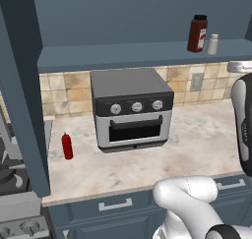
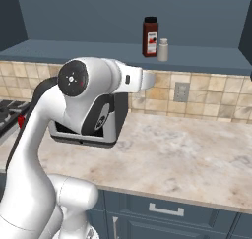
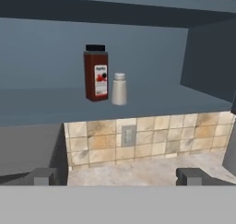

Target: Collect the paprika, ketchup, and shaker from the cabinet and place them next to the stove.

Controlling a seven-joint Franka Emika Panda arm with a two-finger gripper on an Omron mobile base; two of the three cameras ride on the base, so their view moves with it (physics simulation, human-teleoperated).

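**Claw open and empty in front of the shelf**

Claw [image 3: 118,176] stands spread wide, its two dark fingertips [image 3: 44,176] far apart at the bottom of the hand view, holding nothing. It faces the cabinet [image 1: 138,56] shelf from well short of it, with the tiled wall and an outlet [image 3: 127,136] straight ahead.

On the shelf the paprika [image 3: 96,73] stands upright, black cap up, pale label forward. The shaker [image 3: 119,89] stands just beside it, on its right in all three views, close but whether touching I cannot tell.

The ketchup [image 1: 67,146] stands upright on the surface [image 1: 197,139], left of the toaster oven [image 1: 132,109] and near the stove [image 1: 15,184], whose grates show at the left edge of the left base view. A tall blue-grey panel stands between them in that view.
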